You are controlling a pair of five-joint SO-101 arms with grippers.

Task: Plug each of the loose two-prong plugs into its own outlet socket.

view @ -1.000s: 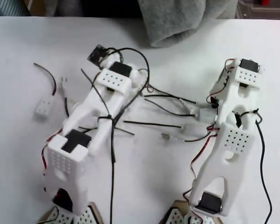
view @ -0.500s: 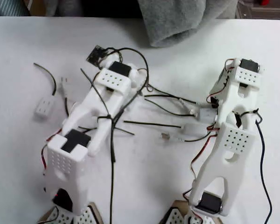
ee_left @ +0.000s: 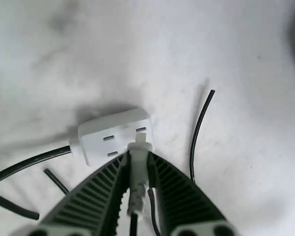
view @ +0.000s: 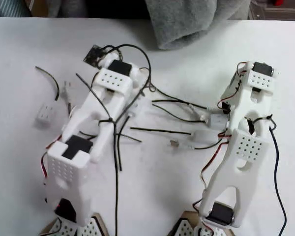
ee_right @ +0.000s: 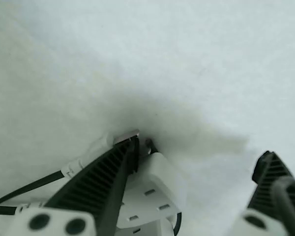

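In the left wrist view my left gripper (ee_left: 139, 153) is shut on a small white two-prong plug (ee_left: 138, 169), whose front end touches the slotted face of a white outlet block (ee_left: 113, 135) lying on the table. The left arm (view: 113, 81) stretches toward the table's middle. My right gripper (ee_right: 199, 152) stands open over a second white outlet block (ee_right: 155, 189), which lies against one ribbed finger (ee_right: 108, 167); the same block (view: 216, 120) sits below the right arm's wrist. Another loose plug (view: 67, 89) and a third outlet block (view: 45, 113) lie at the left.
A plug with metal prongs on a cord (view: 176, 143) lies between the arms beside a white connector (view: 202, 135). Black cords (view: 160, 130) cross the middle of the table. A grey cloth (view: 187, 22) hangs over the far edge.
The left arm's wrist has shifted to the left and slightly farther away with the plug in it. The right arm has kept still.
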